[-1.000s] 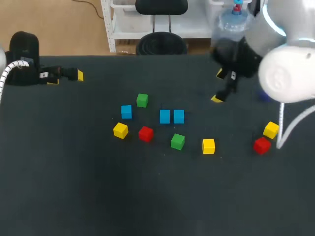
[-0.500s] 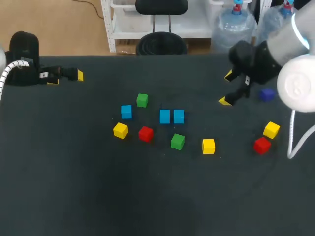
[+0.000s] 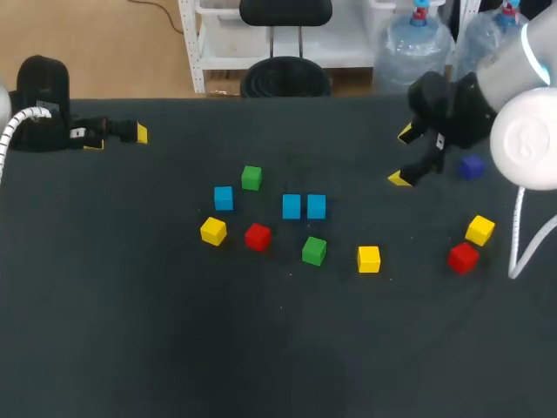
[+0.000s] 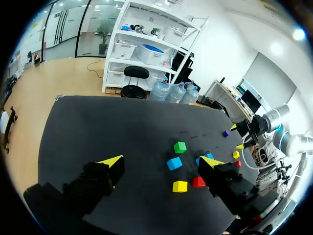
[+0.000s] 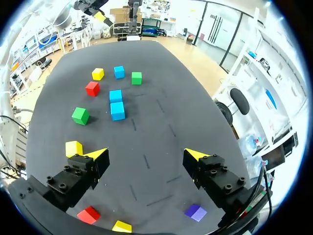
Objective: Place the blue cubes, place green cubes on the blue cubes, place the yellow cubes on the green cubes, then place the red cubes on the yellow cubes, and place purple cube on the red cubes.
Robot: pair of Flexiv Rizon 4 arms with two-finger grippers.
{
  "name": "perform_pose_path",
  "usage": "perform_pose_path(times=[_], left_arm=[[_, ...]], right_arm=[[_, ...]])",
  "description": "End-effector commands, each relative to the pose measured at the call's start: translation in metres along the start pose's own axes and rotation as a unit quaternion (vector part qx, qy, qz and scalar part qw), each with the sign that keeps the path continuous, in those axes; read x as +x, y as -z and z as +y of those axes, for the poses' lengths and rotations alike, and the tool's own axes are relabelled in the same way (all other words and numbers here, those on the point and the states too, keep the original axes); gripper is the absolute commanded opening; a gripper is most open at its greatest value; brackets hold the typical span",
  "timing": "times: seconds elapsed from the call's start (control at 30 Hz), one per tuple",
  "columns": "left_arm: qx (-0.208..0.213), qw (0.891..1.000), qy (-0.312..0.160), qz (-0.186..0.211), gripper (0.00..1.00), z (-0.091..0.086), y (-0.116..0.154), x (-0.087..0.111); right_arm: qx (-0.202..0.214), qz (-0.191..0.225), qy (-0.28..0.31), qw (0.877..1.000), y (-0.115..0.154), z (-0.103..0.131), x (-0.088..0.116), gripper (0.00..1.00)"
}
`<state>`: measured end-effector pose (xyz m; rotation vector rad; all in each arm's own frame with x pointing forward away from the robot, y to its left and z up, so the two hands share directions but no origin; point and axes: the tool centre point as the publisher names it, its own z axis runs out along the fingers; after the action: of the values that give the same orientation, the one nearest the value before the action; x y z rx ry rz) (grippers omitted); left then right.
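Two blue cubes (image 3: 291, 206) (image 3: 316, 206) sit side by side with a small gap mid-table, with a third blue cube (image 3: 224, 198) to their left. Green cubes (image 3: 251, 178) (image 3: 314, 251), yellow cubes (image 3: 213, 231) (image 3: 369, 259) and a red cube (image 3: 258, 236) lie scattered around them. At the right are a yellow cube (image 3: 479, 230), a red cube (image 3: 463, 257) and the purple cube (image 3: 471, 167). My right gripper (image 3: 402, 157) (image 5: 146, 154) hangs open and empty just left of the purple cube (image 5: 196, 212). My left gripper (image 3: 117, 139) (image 4: 161, 164) is open and empty at the far left.
The table (image 3: 278, 348) is a dark mat. All cubes lie apart from each other. The front half of the mat holds no objects.
My right arm has swung to the right, which uncovered the purple cube. The left arm and all cubes have stayed put.
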<state>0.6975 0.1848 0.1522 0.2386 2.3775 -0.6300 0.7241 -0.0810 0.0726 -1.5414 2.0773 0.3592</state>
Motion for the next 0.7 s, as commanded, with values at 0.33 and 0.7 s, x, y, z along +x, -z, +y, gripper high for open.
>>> perform_pose_path(times=[0.33, 0.7], left_arm=[[0.043, 0.974, -0.212, 0.063, 1.00, -0.023, -0.010, 0.000], [0.148, 0.913, -0.355, 0.137, 1.00, -0.047, -0.034, 0.007]], right_arm=[[-0.001, -0.001, 0.000, 1.000, 0.000, -0.001, 0.000, 1.00], [-0.001, -0.001, 0.000, 1.000, 0.000, -0.001, 0.000, 1.00]])
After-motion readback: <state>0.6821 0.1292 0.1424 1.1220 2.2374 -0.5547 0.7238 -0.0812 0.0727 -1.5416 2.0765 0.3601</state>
